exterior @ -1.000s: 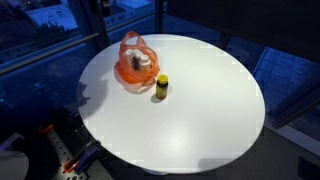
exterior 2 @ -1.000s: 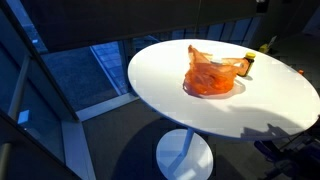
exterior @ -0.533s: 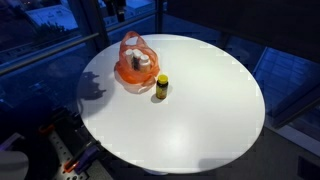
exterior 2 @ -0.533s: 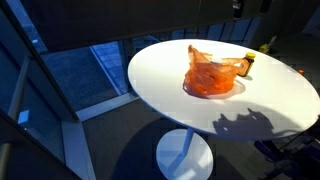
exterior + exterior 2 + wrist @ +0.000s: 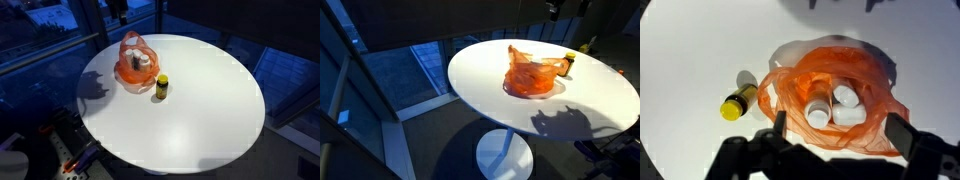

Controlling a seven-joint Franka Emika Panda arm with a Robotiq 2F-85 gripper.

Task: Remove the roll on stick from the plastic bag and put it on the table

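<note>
Orange plastic bag (image 5: 800, 70) gaping, white roll on stick (image 5: 818, 110) inside; end effector (image 5: 838, 128) released above.

Two things stand on the round white table (image 5: 200, 110): the orange plastic bag (image 5: 135, 62), close to the rim on the window side in an exterior view, and a small yellow bottle (image 5: 161, 86) upright just beside it, toward the table's middle. The rest of the top — the wide stretch from the middle out to the opposite rim — lies bare and open to a sideways approach. In the wrist view the bag's mouth gapes upward, white caps (image 5: 845, 97) showing inside; crumpled orange walls ring the opening, and a handle loop (image 5: 132, 40) stands up above it. The gripper (image 5: 838, 135) hangs over the mouth, fingers (image 5: 898, 128) spread wider than the caps.
</note>
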